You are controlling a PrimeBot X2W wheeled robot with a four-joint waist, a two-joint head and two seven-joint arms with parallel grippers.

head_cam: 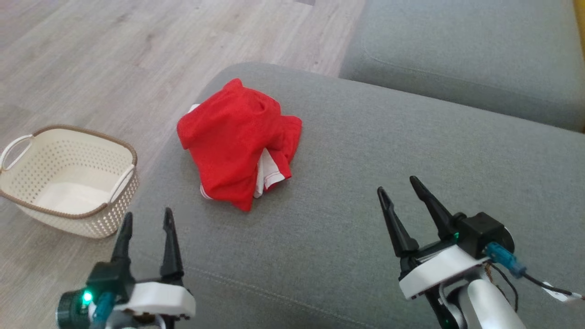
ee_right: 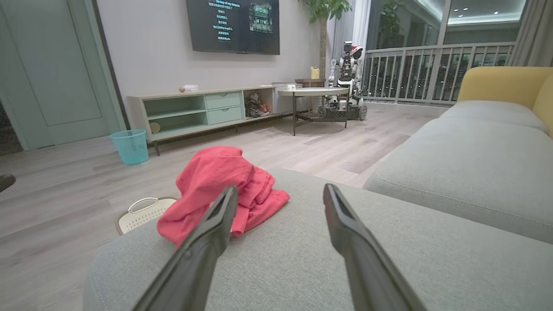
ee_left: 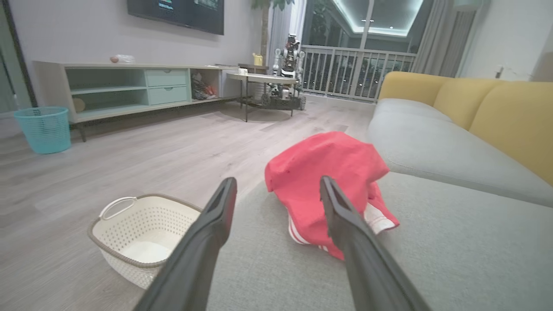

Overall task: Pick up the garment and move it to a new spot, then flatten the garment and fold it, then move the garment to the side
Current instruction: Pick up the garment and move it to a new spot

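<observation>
A crumpled red garment with white trim lies in a heap on the grey sofa cushion, near its far left edge. In the left wrist view the garment sits just beyond my fingers; in the right wrist view the garment is ahead and to the left. My left gripper hovers open at the cushion's near left edge, short of the cloth. Over the cushion's near right part my right gripper is open too, well clear of the garment. Nothing is between either pair of fingers.
A cream perforated basket stands on the wooden floor left of the sofa. A second grey seat cushion lies beyond, with yellow backrests. Farther off are a TV cabinet, a teal bin, a round table and another robot.
</observation>
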